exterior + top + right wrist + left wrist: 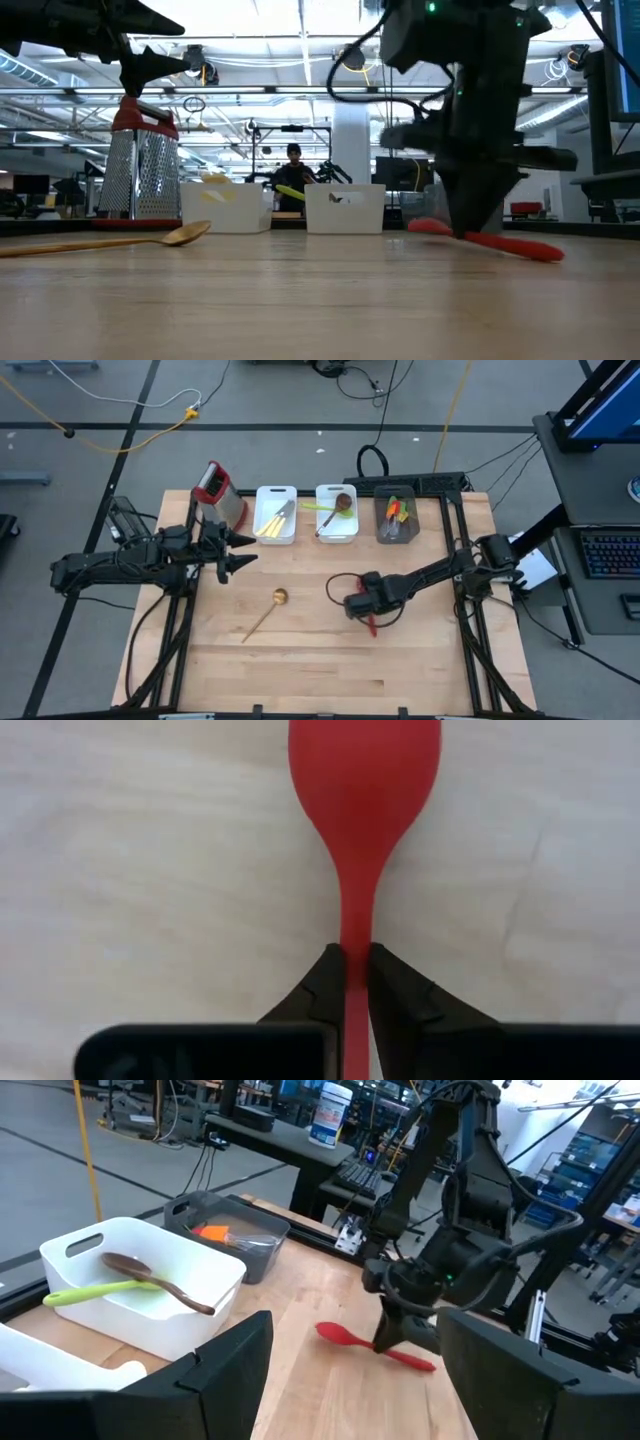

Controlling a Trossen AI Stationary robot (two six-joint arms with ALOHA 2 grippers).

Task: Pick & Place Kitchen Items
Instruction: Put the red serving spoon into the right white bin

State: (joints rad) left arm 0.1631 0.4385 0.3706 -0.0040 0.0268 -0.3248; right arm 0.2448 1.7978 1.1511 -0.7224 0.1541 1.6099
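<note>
A red spoon (372, 626) is near the table's middle right, with my right gripper (362, 610) shut on its handle. In the right wrist view its bowl (365, 770) points away from the fingers. A gold spoon (265, 612) lies flat on the table left of centre. My left gripper (240, 550) hangs open and level above the table's left side, next to the steel grater (220, 493), with nothing between its fingers. My right gripper pinches the red spoon's thin handle (355, 935), just behind the bowl, between its two fingertips (325, 985). The fingers come from above, pointing steeply down, one on each side of the handle. The spoon lies nearly level just over the table (500, 243); whether it is clear of it I cannot tell.
Along the far edge stand a white bin (275, 513) with pale utensils, a white bin (337, 510) with a brown and a lime-green spoon, and a grey bin (397, 515) with orange and green pieces. Bare wood (330, 670) lies toward the near edge.
</note>
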